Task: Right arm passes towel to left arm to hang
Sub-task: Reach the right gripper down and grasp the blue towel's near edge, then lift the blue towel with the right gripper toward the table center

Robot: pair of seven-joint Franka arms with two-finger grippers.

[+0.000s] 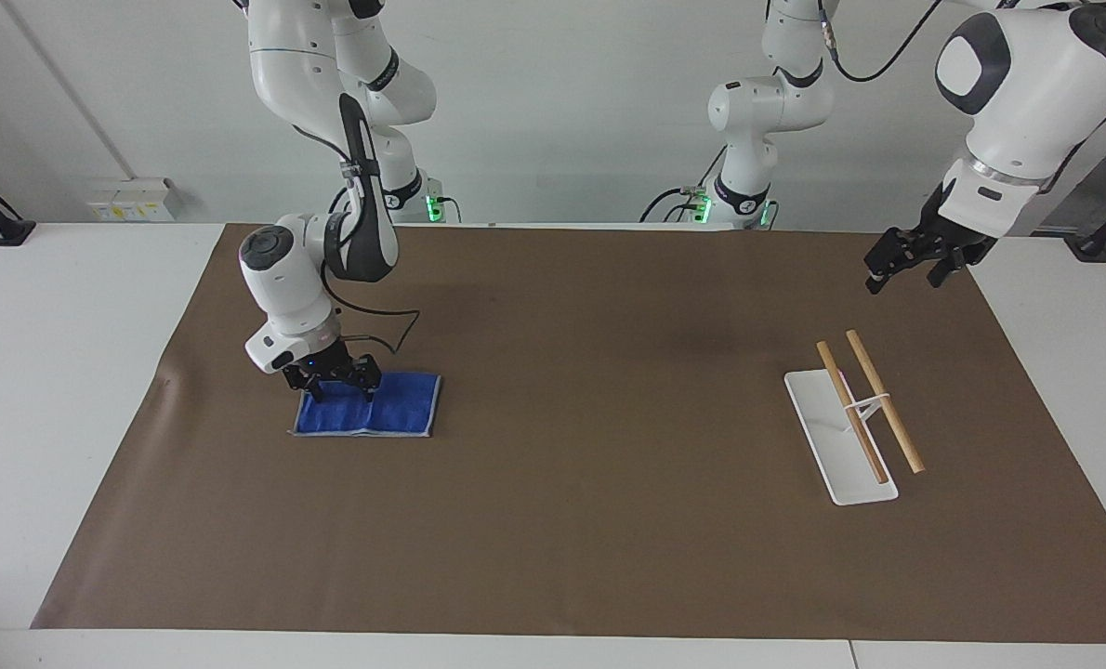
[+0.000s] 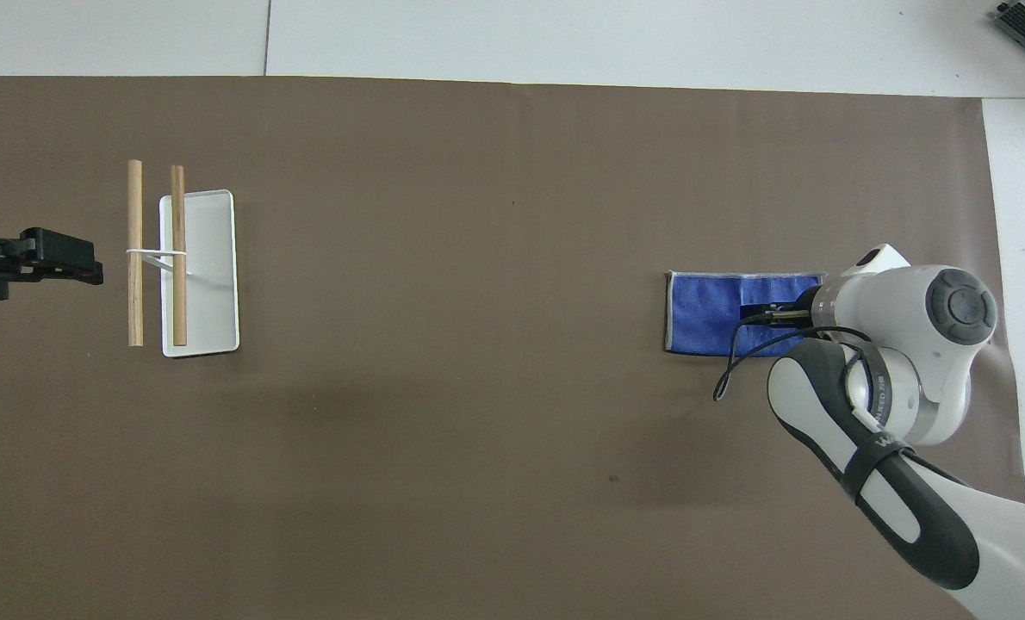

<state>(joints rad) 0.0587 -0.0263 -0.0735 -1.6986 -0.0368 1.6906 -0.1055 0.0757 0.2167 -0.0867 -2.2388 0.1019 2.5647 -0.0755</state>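
Note:
The blue towel (image 1: 395,409) lies flat on the brown mat toward the right arm's end of the table; it also shows in the overhead view (image 2: 702,314). My right gripper (image 1: 335,383) is low over the towel's end, at the edge nearer the robots, with its fingers spread and nothing held; in the overhead view (image 2: 758,316) its tips reach over the cloth. Its black cable loops beside the towel. My left gripper (image 1: 906,269) waits in the air over the mat's edge at the left arm's end, also seen in the overhead view (image 2: 82,267).
A white tray (image 1: 836,446) with a stand carrying two wooden rods (image 1: 883,400) stands toward the left arm's end; it also shows in the overhead view (image 2: 211,275). The brown mat (image 1: 590,465) covers most of the white table.

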